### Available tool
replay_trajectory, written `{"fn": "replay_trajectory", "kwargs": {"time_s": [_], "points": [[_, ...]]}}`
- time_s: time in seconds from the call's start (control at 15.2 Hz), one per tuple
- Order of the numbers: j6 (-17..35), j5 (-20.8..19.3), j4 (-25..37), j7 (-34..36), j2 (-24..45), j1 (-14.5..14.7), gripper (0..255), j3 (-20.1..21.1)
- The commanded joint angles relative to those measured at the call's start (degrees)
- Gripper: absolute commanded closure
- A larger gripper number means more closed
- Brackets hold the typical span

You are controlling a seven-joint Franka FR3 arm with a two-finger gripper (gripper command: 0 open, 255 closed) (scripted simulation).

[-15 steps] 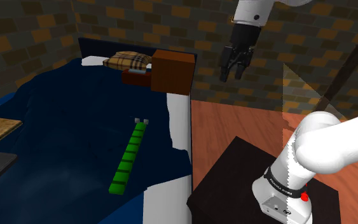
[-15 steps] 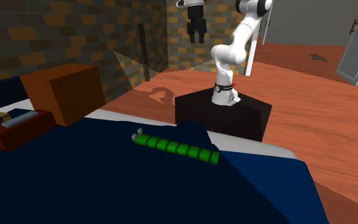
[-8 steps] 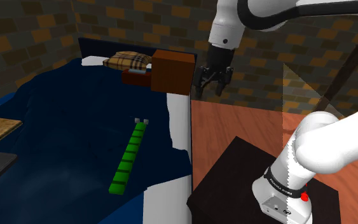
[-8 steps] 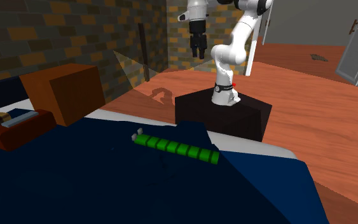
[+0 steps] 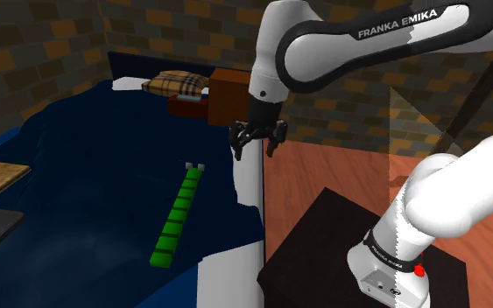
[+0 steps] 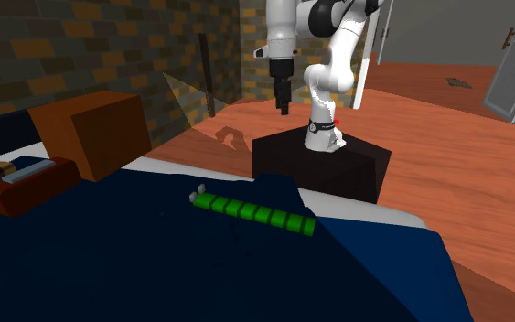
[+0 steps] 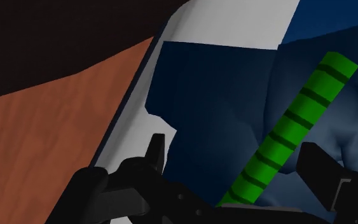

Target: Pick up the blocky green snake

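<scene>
Closest to you, the black stand (image 5: 323, 241) sits on the wooden floor (image 5: 349, 171), with the arm arching out over it towards the bed. Now the claw (image 5: 257, 150): it's spread wide, nothing in it, hanging above the white mattress edge (image 5: 251, 179) right where the floor meets the bed. Through the wrist view the claw (image 7: 234, 156) looks down past that edge, and the green snake (image 7: 292, 127) runs on a slant across its line of sight, well below and untouched.

Further out, there's your target. The green snake (image 5: 177, 214) lies stretched flat on the dark blue blanket (image 5: 78, 192), well apart from the claw, its small grey end pointing towards the headboard. Beyond it are the brown box (image 5: 240, 96) and the plaid pillow (image 5: 179, 83).

Watch the trouble spots. If you come down lined up along the body instead of across it, the fingers will likely land on the segments, not round them. The blanket looks rumpled, so a deep descent may pinch cloth. Grab near an end and a jointed body may sag and slip. Mind that box on the swing in.
</scene>
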Motion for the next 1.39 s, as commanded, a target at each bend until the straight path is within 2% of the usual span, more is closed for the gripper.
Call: {"fn": "replay_trajectory", "kwargs": {"time_s": [0.0, 0.33, 0.66, 0.99, 1.32], "points": [[3.9, -0.4, 0.7, 4.1, 4.0, -0.6, 0, 2.5], [12.6, -4.9, 4.1, 15.1, 15.7, -2.7, 0, 7.6], [19.1, -14.6, 9.8, 28.7, 28.9, -3.4, 0, 10.0], [22.4, -25.1, 17.7, 41.8, 41.9, 0.1, 0, 7.0], [23.4, -31.5, 27.5, 51.2, 53.6, 5.3, 0, 2.0]]}}
